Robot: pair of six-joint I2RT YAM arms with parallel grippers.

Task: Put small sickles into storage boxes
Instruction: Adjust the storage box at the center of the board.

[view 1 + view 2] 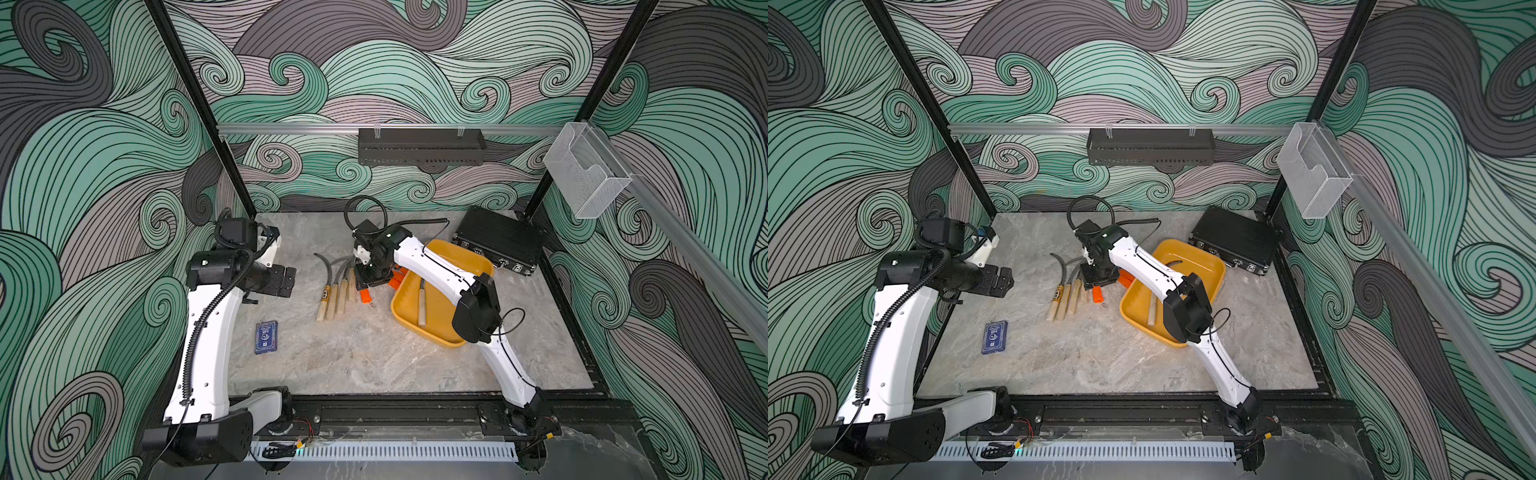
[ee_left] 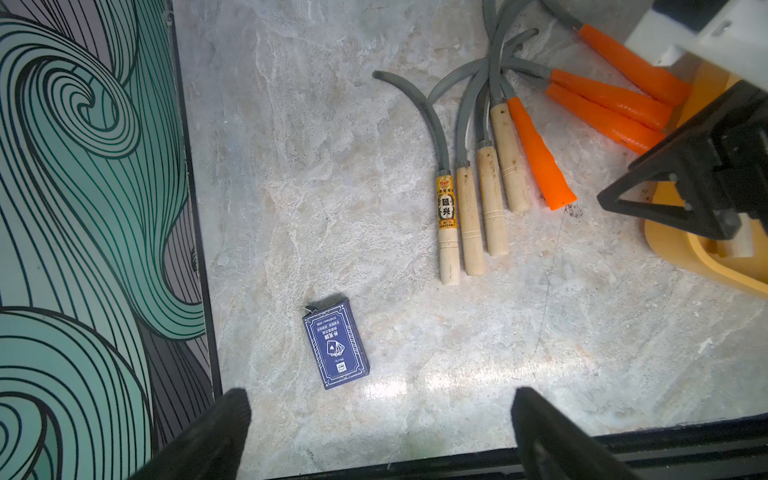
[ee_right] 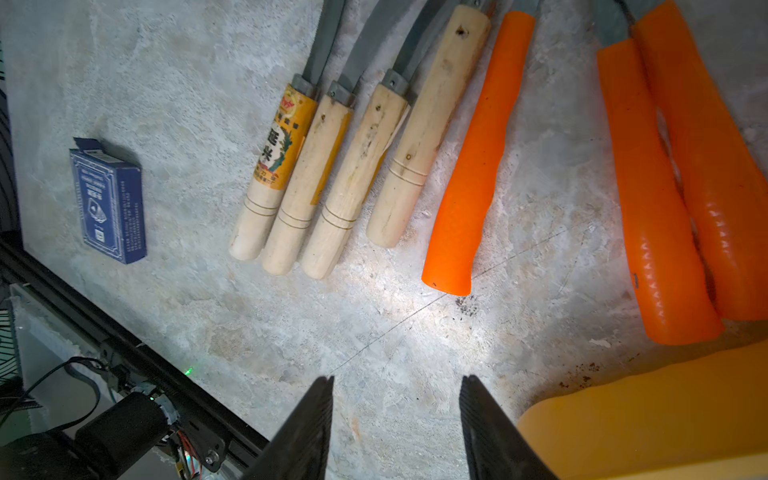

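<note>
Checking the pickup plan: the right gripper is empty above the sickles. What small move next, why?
Probably ease the right gripper down astride the single orange-handled sickle: its jaws are open and empty, and that handle's end lies nearest, bare table either side.

Four wooden-handled sickles (image 2: 469, 216) lie flat on the table (image 2: 332, 187), handles parallel and touching, grey blades curving off and crossing. One orange-handled sickle (image 2: 536, 158) sits right beside them. Three more orange-handled ones (image 2: 611, 95) fan out just beside the yellow-orange tray (image 1: 440, 316). Tray is shallow, rounded corners, angled on the table; a fifth wooden-handled sickle (image 1: 422, 305) lies flat inside.
</note>
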